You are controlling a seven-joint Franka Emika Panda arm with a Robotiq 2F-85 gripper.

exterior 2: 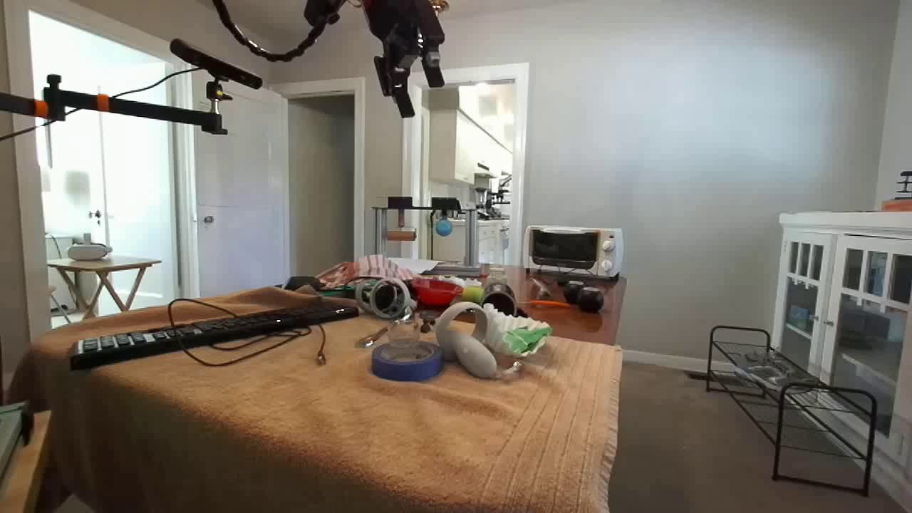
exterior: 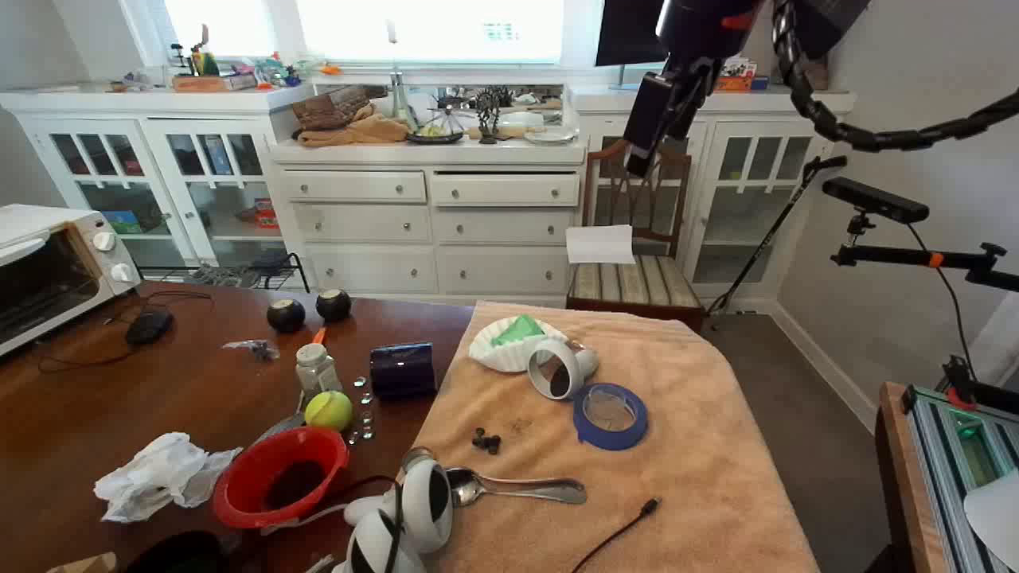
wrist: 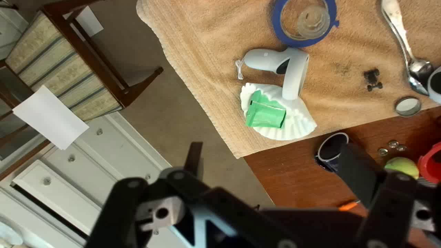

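- Your pincer (exterior 2: pixel 419 94) stands spread wide and empty, hung high above the table (wrist: pixel 293 186) in both exterior views, touching nothing; in the wrist view the green packet (wrist: pixel 265 115) and the dark mug (exterior: pixel 402 370) are among the nearest things to it.
- That green packet sits in a white liner (wrist: pixel 296 129) near the corner of the towel (wrist: pixel 213 75); the liner's curled wall probably saves it from sliding.
- Just beside it you have a white controller (wrist: pixel 267 59), its hoop over or against the liner's edge (you can't tell from here whether it presses down).
- The blue tape roll (wrist: pixel 299 42) lies flat, with a clear round piece (wrist: pixel 314 22) inside its hole, likely penned in by the ring.
- The mug lies on its side on bare wood just off the towel, so its curved wall may roll if you nudge it.
- For materials, you're looking at a creased, boxy packet, thin pleated paper with a ruffled rim, napped peach cloth with a ribbed border, glossy reddish-brown wood, and smooth plastic shaped as a plump handle and hoop.
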